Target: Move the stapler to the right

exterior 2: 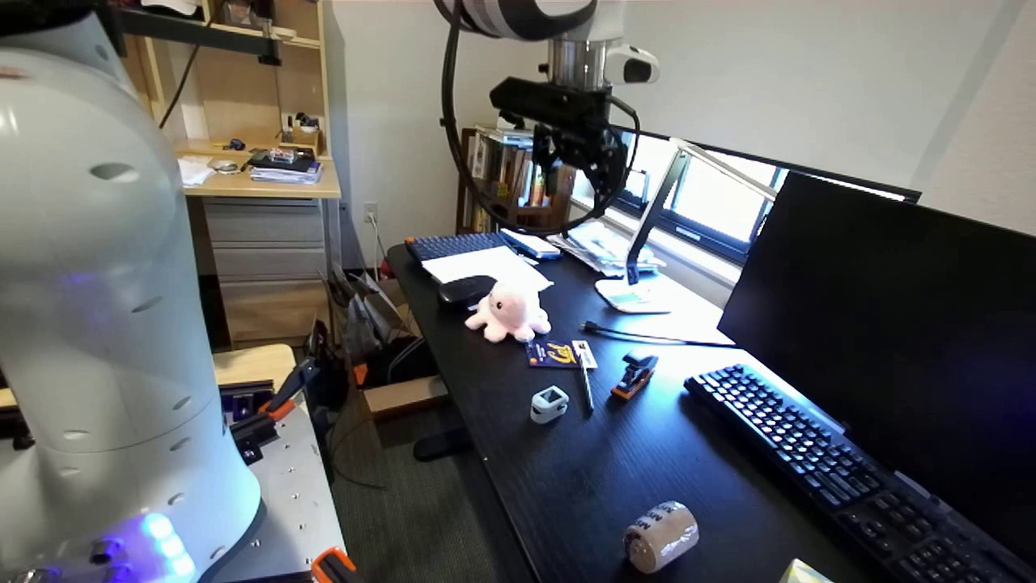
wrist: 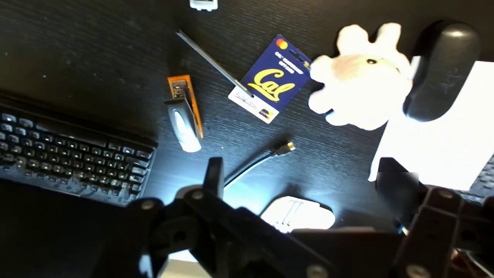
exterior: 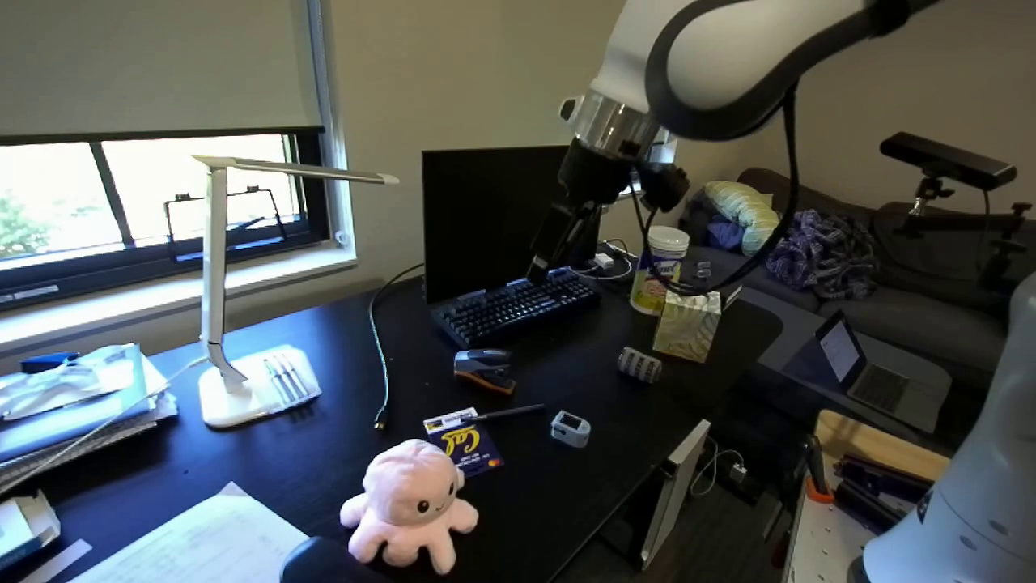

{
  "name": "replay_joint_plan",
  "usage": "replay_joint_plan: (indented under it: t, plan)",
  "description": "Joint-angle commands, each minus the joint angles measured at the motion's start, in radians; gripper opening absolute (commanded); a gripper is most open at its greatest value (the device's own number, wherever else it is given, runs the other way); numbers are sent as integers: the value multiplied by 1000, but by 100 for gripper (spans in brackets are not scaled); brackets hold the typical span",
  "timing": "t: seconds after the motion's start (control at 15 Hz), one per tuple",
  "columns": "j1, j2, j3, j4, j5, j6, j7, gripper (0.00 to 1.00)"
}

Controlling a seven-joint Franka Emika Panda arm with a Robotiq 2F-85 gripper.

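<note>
The stapler, dark grey on top with an orange base, lies on the black desk near the keyboard's end. It shows in both exterior views [exterior: 484, 370] [exterior 2: 634, 376] and left of centre in the wrist view [wrist: 183, 116]. My gripper [wrist: 304, 166] is open and empty, its fingers wide apart in the wrist view. In both exterior views the gripper [exterior: 550, 247] [exterior 2: 575, 178] hangs well above the desk, apart from the stapler. In the wrist view the stapler lies outside the jaws, beyond the left fingertip.
A black keyboard [exterior: 518, 308] and monitor [exterior: 494, 219] stand behind the stapler. A pen [wrist: 214, 61], a blue card [wrist: 272, 81], a white oximeter-like device [exterior: 571, 429] and a pink plush octopus [exterior: 413, 502] lie nearby. A cable [wrist: 251, 166] and a white lamp [exterior: 243, 389] stand farther along.
</note>
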Motion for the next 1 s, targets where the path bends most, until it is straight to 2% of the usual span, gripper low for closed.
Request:
replay_joint_plan:
  t: [0.0,0.13,0.4,0.53,0.93]
  plan:
    - [-61,172,24,96,-111,25,56,100]
    - [-81,248,19,141,-170,31,88,100]
    - [-102,380,0,206,-200,52,80,100]
    - [-102,350,4,184,-169,33,60,100]
    - [-103,364,5,191,-169,36,60,100]
